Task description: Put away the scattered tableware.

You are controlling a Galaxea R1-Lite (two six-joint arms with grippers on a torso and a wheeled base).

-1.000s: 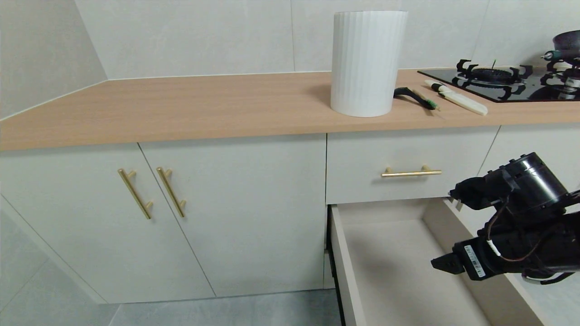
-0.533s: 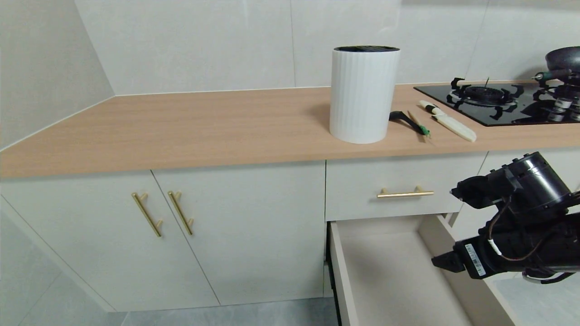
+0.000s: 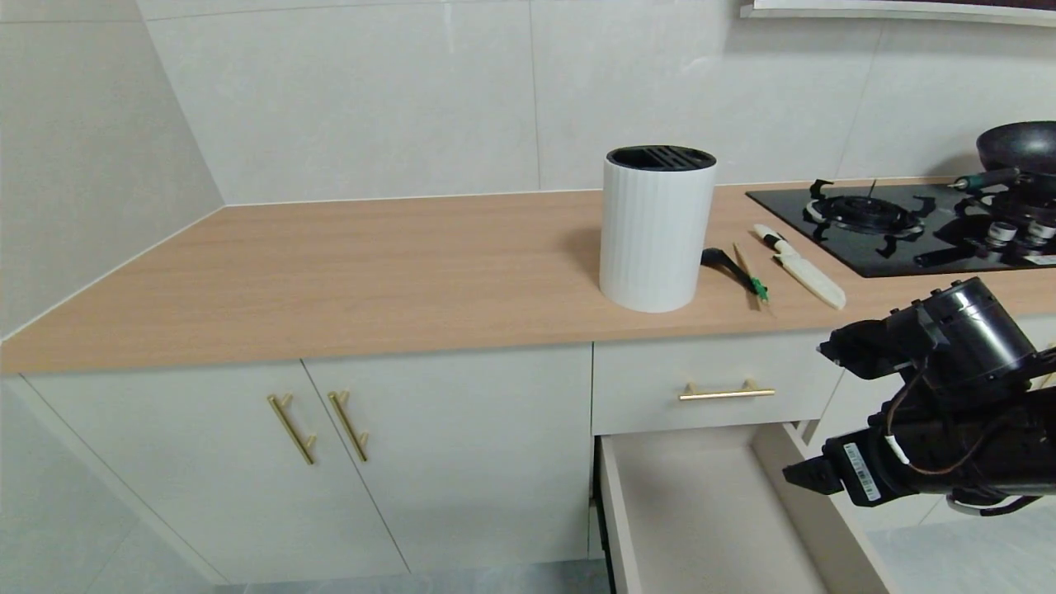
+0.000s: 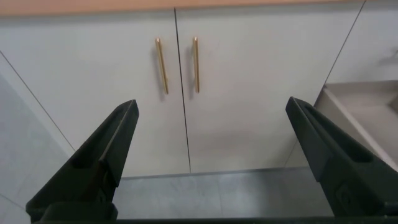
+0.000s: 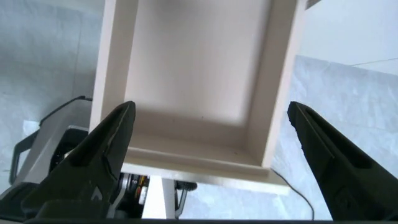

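While my left gripper (image 4: 209, 107) hangs in front of the lower cabinets, its fingers (image 4: 109, 149) are spread wide apart, and between them I see two cabinet doors (image 4: 249, 93) with a pair of upright gold handles (image 4: 161, 65) side by side. My right gripper (image 5: 209, 109) is spread just as wide, pointing down over the open drawer (image 5: 112, 74), whose pale floor shows between the two fingers (image 5: 102, 152). In the head view my right arm (image 3: 949, 396) sits at the right side of that pulled-out drawer (image 3: 617, 511), below the closed drawer (image 3: 652, 388) with its level gold handle (image 3: 726, 393).

Up on the wooden countertop (image 3: 371, 272) lies the scattered tableware. A black utensil (image 3: 716, 259) lies just beside the white ribbed holder (image 3: 657, 231), on the holder's right, its far end hidden behind the holder. Next to it is a thin wooden stick with a green end (image 3: 751, 285), and a little farther right a knife with a cream blade (image 3: 799, 266), all three lying flat and close together. The holder stands upright with a black slotted top. Right of the knife is the black stove (image 3: 899, 227), with a dark wok (image 3: 1019, 147) on its far burner.
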